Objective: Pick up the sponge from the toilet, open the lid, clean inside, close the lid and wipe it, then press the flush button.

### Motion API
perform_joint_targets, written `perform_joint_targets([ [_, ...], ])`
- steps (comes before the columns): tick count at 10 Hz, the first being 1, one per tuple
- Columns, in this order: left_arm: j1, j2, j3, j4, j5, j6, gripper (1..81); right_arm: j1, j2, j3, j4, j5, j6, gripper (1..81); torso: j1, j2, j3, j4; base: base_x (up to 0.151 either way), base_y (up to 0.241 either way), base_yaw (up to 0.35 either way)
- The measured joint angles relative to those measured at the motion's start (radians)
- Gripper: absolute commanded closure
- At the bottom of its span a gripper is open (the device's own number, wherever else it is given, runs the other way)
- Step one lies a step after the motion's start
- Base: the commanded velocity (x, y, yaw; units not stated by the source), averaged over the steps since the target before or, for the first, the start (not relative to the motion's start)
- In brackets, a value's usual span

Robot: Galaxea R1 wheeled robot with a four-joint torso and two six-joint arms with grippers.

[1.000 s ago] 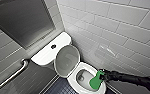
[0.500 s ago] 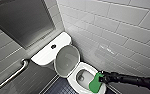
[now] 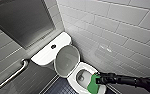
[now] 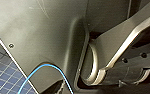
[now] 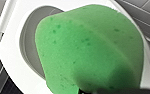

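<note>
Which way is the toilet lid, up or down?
Up. The lid stands raised toward the tank, greyish inner face showing, with the bowl uncovered.

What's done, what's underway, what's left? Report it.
Done: the sponge is off the toilet, held by the right gripper, and the lid stands open against the tank.
In hand: the sponge is at the bowl rim, so probably cleaning inside.
Left: closing and wiping the lid, pressing the flush button.
</note>
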Motion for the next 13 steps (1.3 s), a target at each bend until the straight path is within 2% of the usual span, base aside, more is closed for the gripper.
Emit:
perform_joint_targets([
  [4,0.0,0.0,0.0,0.0,0.0,0.0,1.0,0.084,0.039,0.014,0.008,-0.047,0.011,81.1,0.0,0.0,0.0,0.0,0.0,0.0,0.0],
  [6,0.0,0.0,0.0,0.0,0.0,0.0,1.0,0.117,0.048,-0.067,0.008,-0.04,0.018,81.1,0.0,0.0,0.0,0.0,0.0,0.0,0.0],
  [7,0.0,0.0,0.0,0.0,0.0,0.0,1.0,0.117,0.05,-0.1,0.008,-0.028,0.019,81.1,0.0,0.0,0.0,0.0,0.0,0.0,0.0],
  [9,-0.001,0.0,0.0,0.0,0.0,0.0,1.0,0.114,0.051,-0.144,0.007,0.089,0.022,81.1,0.0,0.0,0.0,0.003,0.0,0.0,0.0],
  [10,-0.001,0.0,0.0,0.0,0.0,0.0,1.0,0.11,0.05,-0.156,0.007,0.113,0.023,81.1,0.0,0.0,0.0,0.016,0.0,0.0,0.0],
  [11,-0.001,0.002,0.0,0.0,0.0,0.0,1.0,0.106,0.049,-0.17,0.007,0.113,0.025,81.1,0.0,0.0,0.0,0.044,0.0,0.0,0.0],
  [13,0.0,0.008,0.001,0.0,0.0,0.0,1.0,0.11,0.052,-0.181,0.007,0.141,0.026,81.1,0.0,0.0,0.0,0.111,0.0,0.0,0.0],
])
